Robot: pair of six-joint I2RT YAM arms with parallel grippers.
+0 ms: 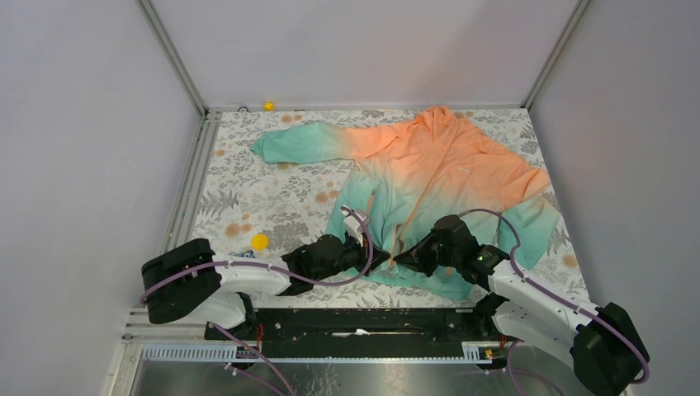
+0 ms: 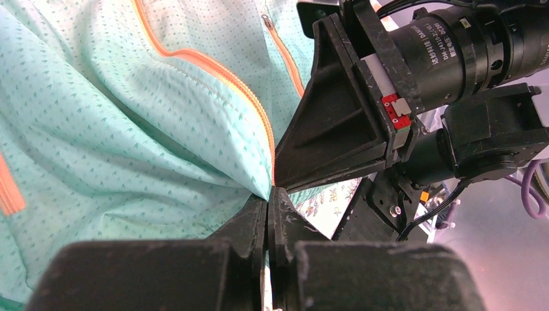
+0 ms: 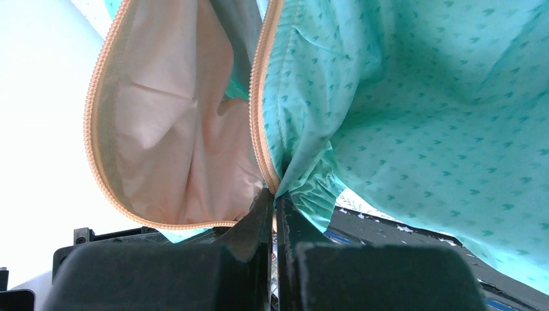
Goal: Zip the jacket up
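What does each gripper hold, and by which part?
Both hold the jacket. The left gripper and the right gripper each pinch its teal fabric near the bottom of the front zipper.

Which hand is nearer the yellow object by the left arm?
Left. The left hand pinches the jacket right of the yellow object; the right hand grips it farther right.

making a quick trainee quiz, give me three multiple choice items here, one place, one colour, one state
1. Where on the jacket do the left gripper and right gripper meet? A hood B teal hem C sleeve cuff
2. The front zipper tape is: A black B orange C white
3. The right gripper is: A wide open B out of view C shut on the jacket

B, both pinch the hem at the zipper's foot; B, orange tape in both wrist views; C, fingers closed on fabric.
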